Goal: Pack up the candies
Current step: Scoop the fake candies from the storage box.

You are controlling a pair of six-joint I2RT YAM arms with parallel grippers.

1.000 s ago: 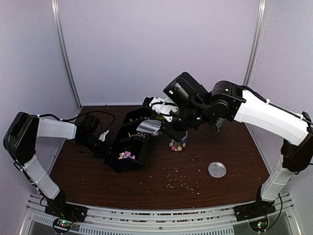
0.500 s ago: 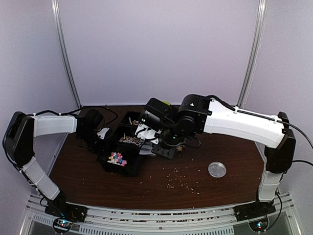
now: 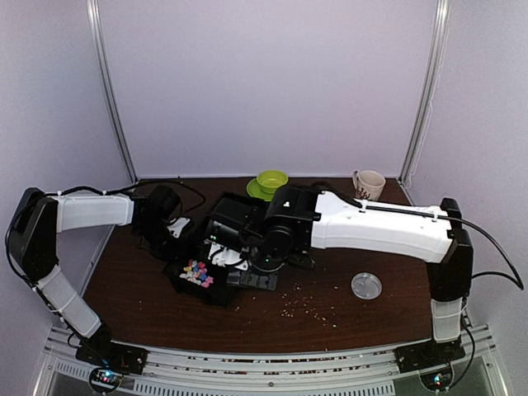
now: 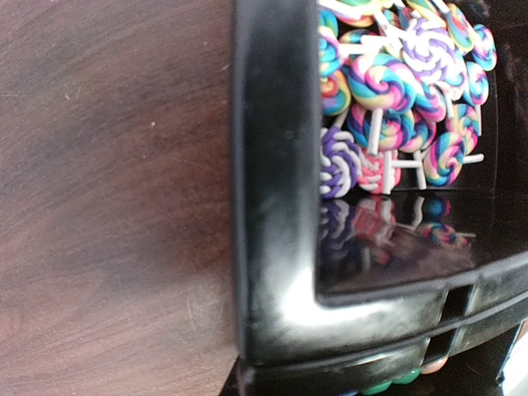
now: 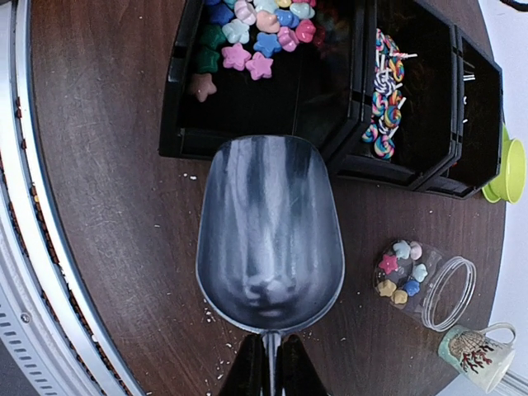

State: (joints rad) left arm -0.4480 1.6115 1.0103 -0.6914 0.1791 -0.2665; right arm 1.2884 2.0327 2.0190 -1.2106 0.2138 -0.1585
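**Right claw** (image 5: 271, 367): narrowed onto the thin handle of a metal scoop (image 5: 271, 239), one finger on each side of it. The scoop's bowl is empty. Its front lip lies at the near wall of a black tray (image 5: 239, 115); whether lip and wall touch cannot be told.

**The candies** (image 5: 247, 37): star-shaped and rounded pieces in pink, blue and green, heaped at the far end of the tray's first compartment. One star lies apart from the heap, nearer the scoop.

**Neighbouring compartment:** swirl lollipops (image 5: 384, 99) on white sticks.

**Right of the scoop:** a clear, open jar (image 5: 450, 293) sits on the dark wooden surface (image 5: 107, 247) with a few more candies at its bottom. Beyond the jar are a shell-patterned mug (image 5: 478, 353) and a green bowl (image 5: 513, 169).

**Left claw** (image 3: 177, 231): at the tray's left side in the top view. Its own wrist view shows the tray's rim and the lollipops close up. Its fingers are hidden, so whether it is wide, narrow or gripping the tray cannot be told.

**Elsewhere on the surface:** a round lid (image 3: 366, 285) and scattered pale crumbs (image 3: 309, 307), both well apart from the tray.
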